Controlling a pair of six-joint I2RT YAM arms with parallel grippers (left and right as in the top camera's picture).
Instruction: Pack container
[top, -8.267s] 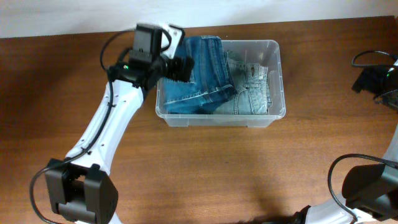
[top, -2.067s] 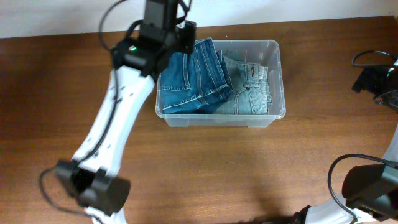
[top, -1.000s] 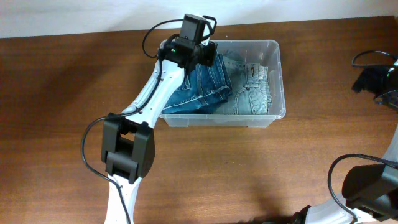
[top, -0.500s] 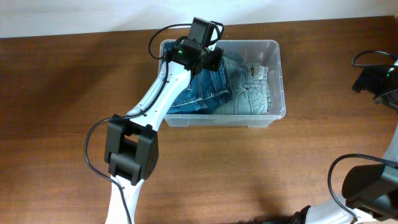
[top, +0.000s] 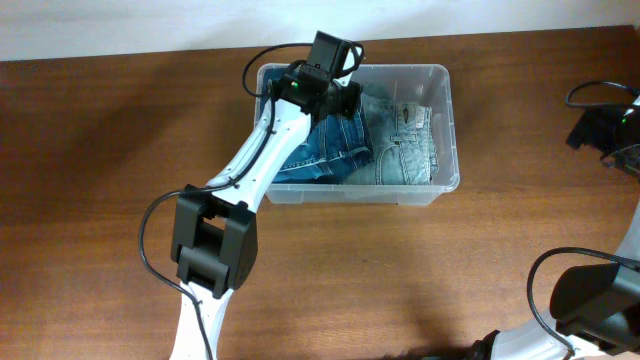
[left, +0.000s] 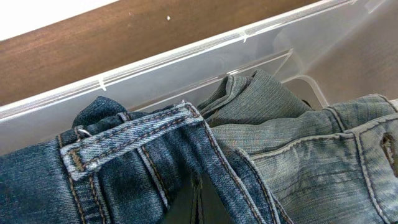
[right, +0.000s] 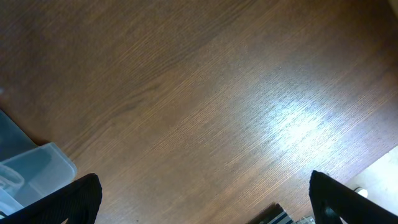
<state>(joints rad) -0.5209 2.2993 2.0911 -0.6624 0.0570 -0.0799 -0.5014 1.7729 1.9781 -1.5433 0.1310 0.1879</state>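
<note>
1. Near the far edge of the table (top: 120, 150), about midway along it, the container (top: 352, 190) holds two pairs of jeans: dark jeans (top: 305, 155) in its left half and light jeans (top: 405, 150) in its right.
2. Your left gripper (top: 338, 97) reaches down toward the container's far wall. Its fingers are closed tight at the dark jeans' waistband. The wrist view does not show whether cloth is pinched between them.
3. Your right gripper (right: 204, 180) hangs over bare wood beyond the container's right side, fingers spread as wide as they go and holding nothing.
4. Packing looks nearly done, since both garments lie within the walls and no other garment shows on the table.
5. The dark jeans sit bunched and high against the far wall. What seems left is for you to tuck them flat, let go and lift clear. No lid is in view.
</note>
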